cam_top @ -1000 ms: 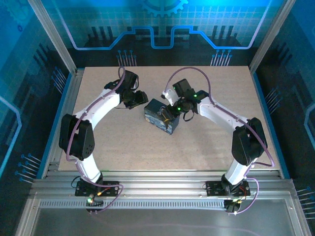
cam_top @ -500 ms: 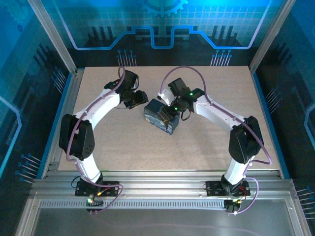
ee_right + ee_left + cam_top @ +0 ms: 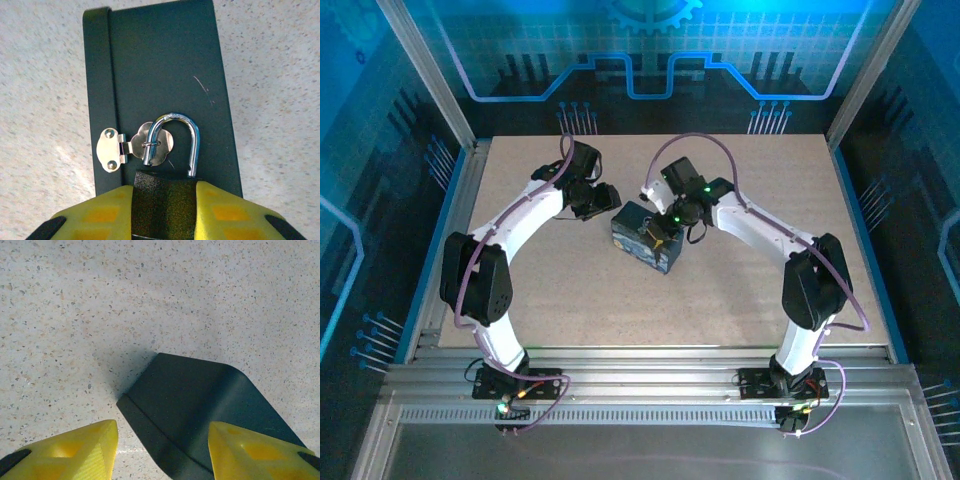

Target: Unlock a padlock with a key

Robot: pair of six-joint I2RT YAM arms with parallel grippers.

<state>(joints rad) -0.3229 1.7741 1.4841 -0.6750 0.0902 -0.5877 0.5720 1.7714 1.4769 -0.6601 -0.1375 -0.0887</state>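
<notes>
Step in hand: getting a hold on the lock. Right gripper (image 3: pixel 163 192) fingers pinch the padlock (image 3: pixel 162 212) body on both flanks. Its shackle (image 3: pixel 193 137) threads the hasp (image 3: pixel 111 150) on the dark box (image 3: pixel 160 65), which lies flat on the surface (image 3: pixel 75 300). The shackle's left leg looks to end just short of the body, so it may be popped already; can't confirm.

Left gripper (image 3: pixel 161 427) fingers are spread, with a box corner beyond them; contact unclear.

Next, my read: brace the box with left, seat the key in the keyway (hidden at the body's near end), and turn without dragging the hasp.

Vs a second ago: right arm has barely moved but its fingers have narrowed onto the body. Left arm and box are unchanged.
</notes>
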